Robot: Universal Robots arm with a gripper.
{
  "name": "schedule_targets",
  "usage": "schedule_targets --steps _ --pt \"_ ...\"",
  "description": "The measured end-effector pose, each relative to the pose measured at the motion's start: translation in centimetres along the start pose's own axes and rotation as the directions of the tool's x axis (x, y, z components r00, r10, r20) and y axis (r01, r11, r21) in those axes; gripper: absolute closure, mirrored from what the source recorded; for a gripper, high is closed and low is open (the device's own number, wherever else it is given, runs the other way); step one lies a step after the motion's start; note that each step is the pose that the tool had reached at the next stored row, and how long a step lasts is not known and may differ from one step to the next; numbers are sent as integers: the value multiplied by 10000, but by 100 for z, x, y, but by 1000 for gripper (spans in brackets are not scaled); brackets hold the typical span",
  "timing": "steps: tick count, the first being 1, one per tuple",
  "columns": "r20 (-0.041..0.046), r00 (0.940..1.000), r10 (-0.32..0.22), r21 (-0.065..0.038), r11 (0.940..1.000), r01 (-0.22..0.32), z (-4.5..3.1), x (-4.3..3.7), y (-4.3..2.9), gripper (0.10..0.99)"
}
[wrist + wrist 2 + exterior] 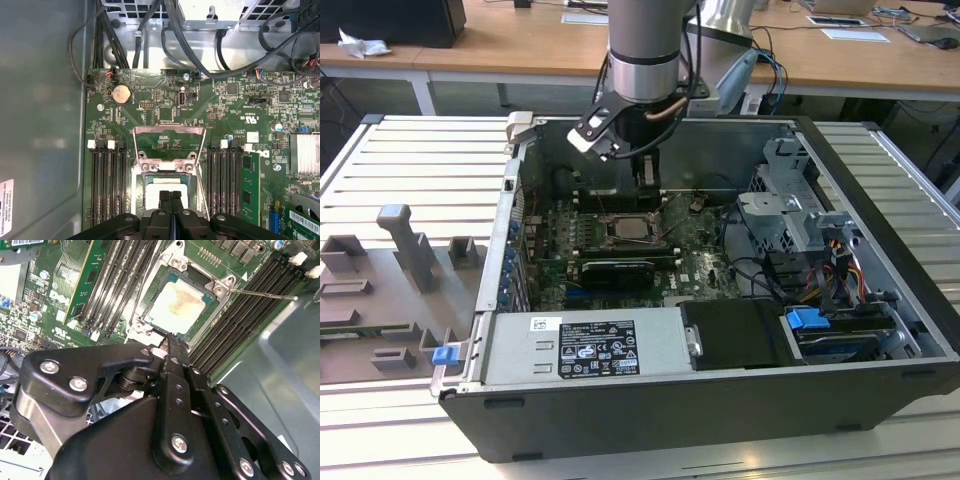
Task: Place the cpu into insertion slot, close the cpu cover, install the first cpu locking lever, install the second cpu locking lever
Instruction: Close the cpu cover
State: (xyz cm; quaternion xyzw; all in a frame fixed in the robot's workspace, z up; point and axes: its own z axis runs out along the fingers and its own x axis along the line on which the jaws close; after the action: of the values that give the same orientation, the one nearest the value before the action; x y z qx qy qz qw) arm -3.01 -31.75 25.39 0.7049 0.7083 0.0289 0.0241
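The cpu [170, 184] lies flat in the insertion slot [145, 186] on the green motherboard, its pale metal top [177, 307] facing up. The cpu cover [169, 131] stands open, swung up and away from the socket on its hinge side. A thin locking lever [260, 294] sticks out free beside the socket. My gripper [170, 196] hovers just above the near edge of the cpu with its black fingers [172, 347] pressed together and nothing between them. In the exterior view the gripper [646, 183] hangs inside the case over the socket [629, 229].
Black memory slots [107, 180] flank the socket on both sides. Bundled cables [150, 45] run along the board's edge near the case wall [40, 125]. A power supply [585, 350] and a drive cage [790, 215] crowd the case.
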Motion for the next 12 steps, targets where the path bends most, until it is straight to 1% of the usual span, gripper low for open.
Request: schedule_targets --steps 9,12 --pt "-1 10000 0 -1 10000 0 -42 0 11 980" --pt "-1 10000 -1 0 10000 1 -86 1 17 980"
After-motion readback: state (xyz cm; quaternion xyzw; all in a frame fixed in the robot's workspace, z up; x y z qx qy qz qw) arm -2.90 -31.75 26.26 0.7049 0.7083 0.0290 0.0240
